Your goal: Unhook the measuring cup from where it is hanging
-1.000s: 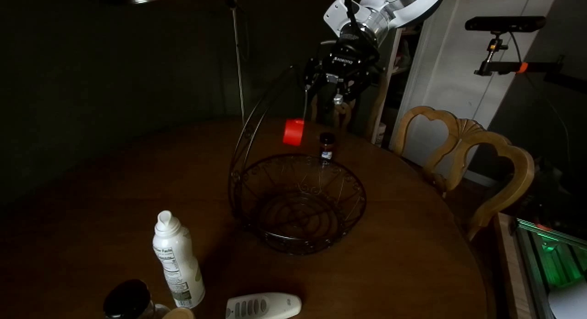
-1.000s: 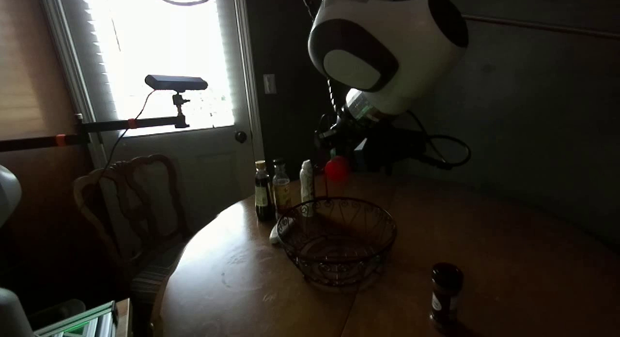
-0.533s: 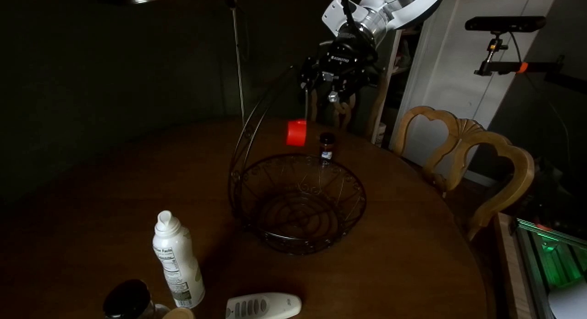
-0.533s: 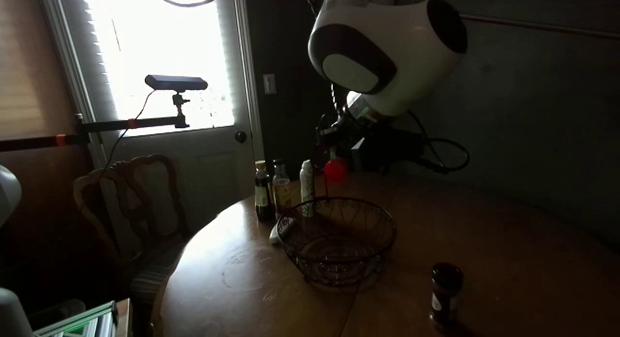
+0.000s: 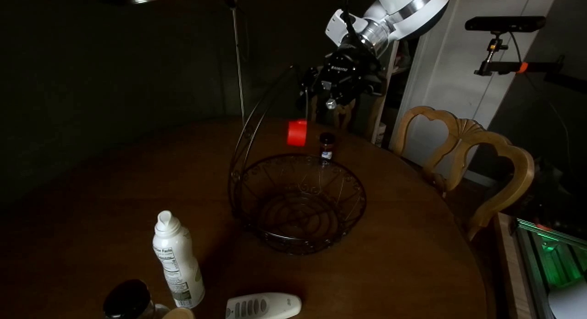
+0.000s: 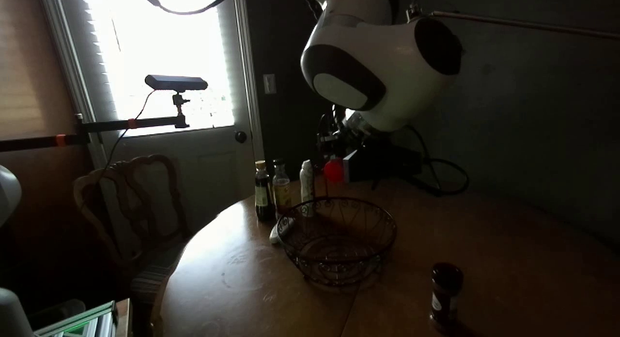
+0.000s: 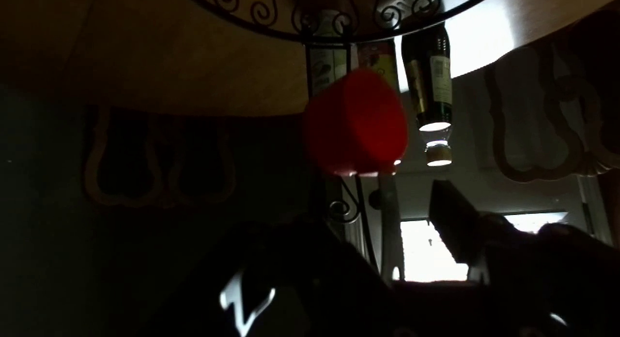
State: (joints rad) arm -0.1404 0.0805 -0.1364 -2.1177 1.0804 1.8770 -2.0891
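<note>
The red measuring cup [image 5: 296,133] hangs by its long grey handle [image 5: 307,103] below the tip of the curved hook [image 5: 248,132] that rises from the wire basket [image 5: 286,238]. My gripper [image 5: 317,99] is up at the handle, above the cup. In the wrist view, the gripper [image 7: 378,211] has its jaws apart, with the handle [image 7: 390,221] running between them. Light shows between the handle and the right finger [image 7: 450,221]. The left finger is too dark to tell whether it touches. The handle's top end is hidden by the gripper.
A small dark jar [image 6: 444,298] stands on the table beyond the basket. A white spray bottle [image 5: 178,259], a black-lidded bottle [image 5: 128,299] and a white remote [image 5: 264,305] are at the opposite side. A wooden chair [image 5: 463,140] borders the table.
The arm has shifted a little and the gripper has tilted slightly. My jaws have widened a little. The cup has swung slightly and turned on its hook.
</note>
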